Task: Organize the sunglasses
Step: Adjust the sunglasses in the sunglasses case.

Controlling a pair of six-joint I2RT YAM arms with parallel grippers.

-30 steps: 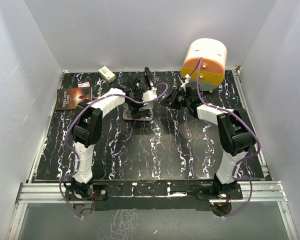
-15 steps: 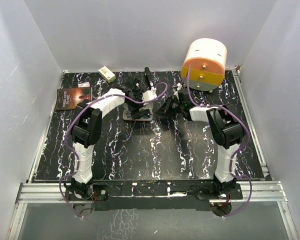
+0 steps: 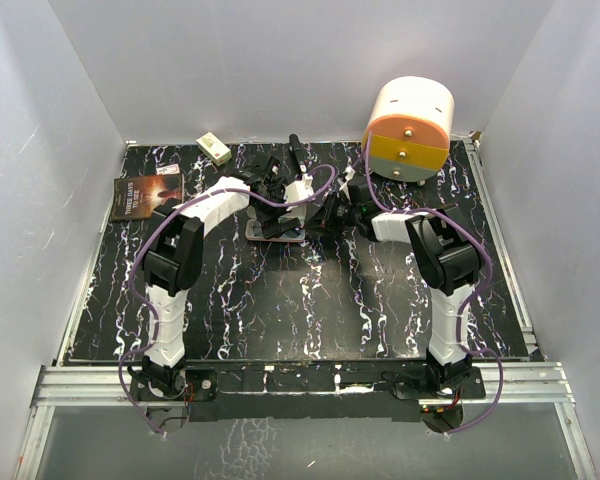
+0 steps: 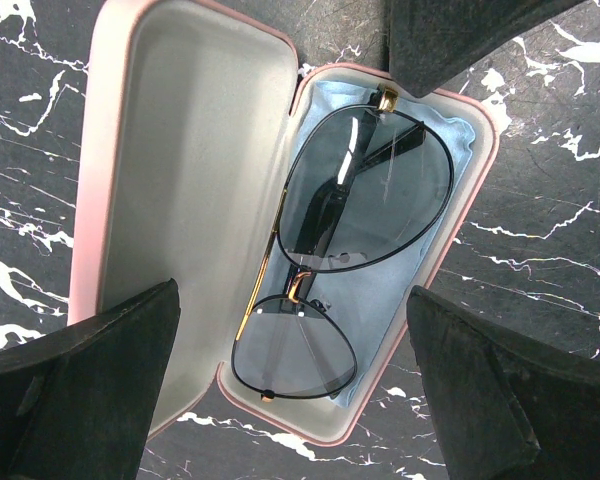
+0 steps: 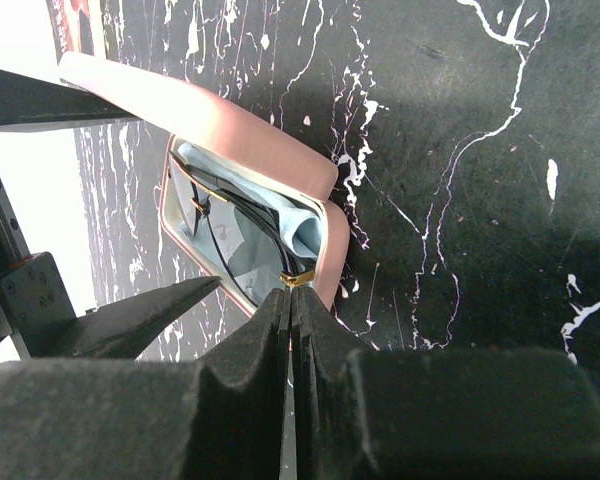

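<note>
Between the released jaws of my left gripper (image 4: pixel 300 350) | thin dark-framed sunglasses (image 4: pixel 365 190), long axis crosswise, in open pink oblong case (image 4: pixel 110 160) | right gripper (image 5: pixel 290 300) clenched at their end

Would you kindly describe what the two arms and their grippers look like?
The left arm and right arm share the same build: chunky white links alternating with black joint housings. A purple cable runs along each. The fingers are black, wedge-shaped and matte.
</note>
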